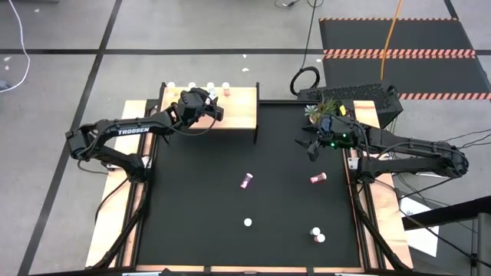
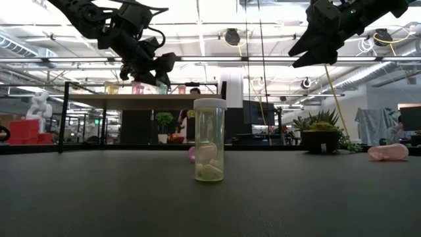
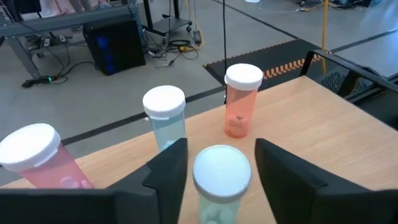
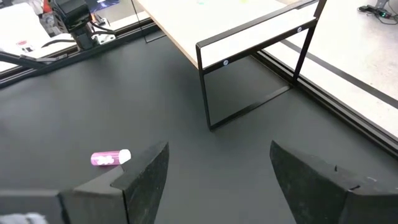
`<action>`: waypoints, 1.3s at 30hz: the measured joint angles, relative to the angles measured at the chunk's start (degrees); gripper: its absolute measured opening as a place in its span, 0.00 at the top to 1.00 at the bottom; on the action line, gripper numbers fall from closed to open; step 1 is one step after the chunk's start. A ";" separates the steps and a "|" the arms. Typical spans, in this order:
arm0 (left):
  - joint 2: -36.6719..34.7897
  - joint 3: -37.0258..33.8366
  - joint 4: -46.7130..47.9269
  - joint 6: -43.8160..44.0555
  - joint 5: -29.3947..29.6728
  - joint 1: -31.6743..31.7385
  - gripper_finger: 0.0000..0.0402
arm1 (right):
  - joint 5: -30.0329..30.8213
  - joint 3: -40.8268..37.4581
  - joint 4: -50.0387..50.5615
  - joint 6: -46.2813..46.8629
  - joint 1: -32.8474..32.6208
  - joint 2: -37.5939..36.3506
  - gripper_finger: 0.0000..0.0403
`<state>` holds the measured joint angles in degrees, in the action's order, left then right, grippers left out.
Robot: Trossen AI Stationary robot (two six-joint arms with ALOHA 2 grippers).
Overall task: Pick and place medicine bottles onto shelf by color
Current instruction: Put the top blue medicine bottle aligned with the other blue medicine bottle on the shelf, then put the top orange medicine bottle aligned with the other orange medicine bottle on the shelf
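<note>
The light-wood shelf (image 1: pixel 238 111) stands at the table's far left. My left gripper (image 3: pixel 221 155) hovers over it, open, one finger on each side of an upright pale bottle with a white cap (image 3: pixel 221 174) that stands on the board; thin gaps show beside the cap. Beyond it stand a pale blue bottle (image 3: pixel 165 118), an orange-pink one (image 3: pixel 241 102) and a pink one (image 3: pixel 37 155). My right gripper (image 1: pixel 313 147) hangs open above the table's far right, holding nothing. A magenta bottle (image 1: pixel 245 181) and a pink one (image 1: pixel 318 178) lie on the black table.
An upright bottle (image 1: pixel 248 222) and two more (image 1: pixel 317 234) stand toward the near edge. A green potted plant (image 1: pixel 322 107) sits at the far right, behind my right gripper. The shelf's black frame leg (image 4: pixel 208 93) rises from the mat.
</note>
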<state>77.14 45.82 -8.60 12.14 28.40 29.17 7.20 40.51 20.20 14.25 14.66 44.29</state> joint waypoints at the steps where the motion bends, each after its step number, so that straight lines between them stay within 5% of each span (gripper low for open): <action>1: 0.00 0.00 -0.04 0.02 -0.02 0.00 0.50 | -0.01 0.00 0.01 -0.07 0.00 0.00 0.32; 12: -0.99 7.54 7.80 -6.34 -0.93 -2.07 0.31 | -0.01 0.00 -0.13 -0.36 0.02 0.02 0.32; 18: -1.36 21.45 25.39 -9.74 -3.55 -6.39 0.30 | -0.30 0.00 0.11 0.55 0.36 0.04 0.32; 24: -1.48 30.52 32.33 -11.60 -12.73 -15.14 0.35 | -10.26 -0.02 2.45 2.61 3.25 0.04 0.32; 30: -2.18 29.50 29.24 -8.26 -24.41 -26.10 0.40 | -19.02 -0.02 2.80 4.16 3.75 -0.13 0.32; 34: -1.85 24.95 27.53 -4.44 -21.90 -34.13 0.42 | -22.51 -0.02 3.19 8.21 1.82 -1.02 0.32; 39: -1.99 14.58 13.29 4.60 -12.77 -43.34 0.44 | -21.90 -0.02 7.60 11.03 -4.14 -2.14 0.32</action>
<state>75.15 60.40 4.69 16.75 15.63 -14.18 -14.70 40.49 27.80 25.29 10.52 42.15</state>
